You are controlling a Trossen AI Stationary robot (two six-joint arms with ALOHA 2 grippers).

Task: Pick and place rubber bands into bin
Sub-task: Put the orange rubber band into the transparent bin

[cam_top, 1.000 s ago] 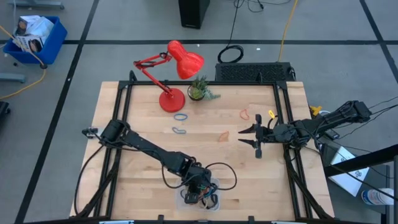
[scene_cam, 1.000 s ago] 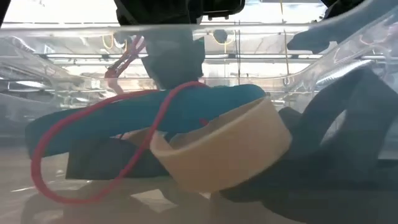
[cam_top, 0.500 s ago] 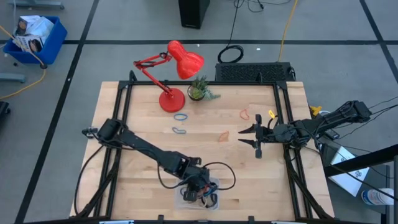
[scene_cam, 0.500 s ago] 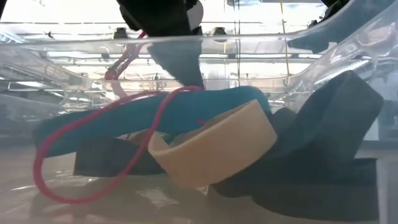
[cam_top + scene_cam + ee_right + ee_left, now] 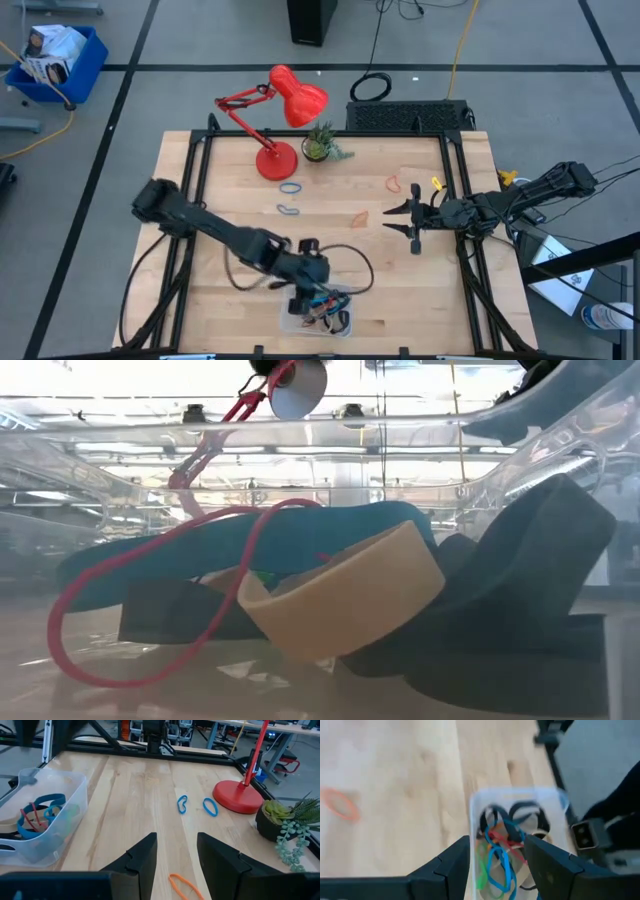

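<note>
Left hand [image 5: 312, 296] hovers just above the bin [image 5: 477, 802] at the bench's [image 5: 240, 170] near edge, fingers apart and empty; right hand [image 5: 400, 221] waits open, well apart. Rubber bands [image 5: 330, 610] heaped inside, blue [image 5: 289, 188] and orange [image 5: 394, 183] strays farther back — light, floppy, likely springy, so pinch one strand where the loop lifts off the wood.

The left gripper [image 5: 312, 297] is now raised clear of the bin [image 5: 291, 322], its arm pulled back; the bands [image 5: 300, 585] lie settled, loose inside.
</note>
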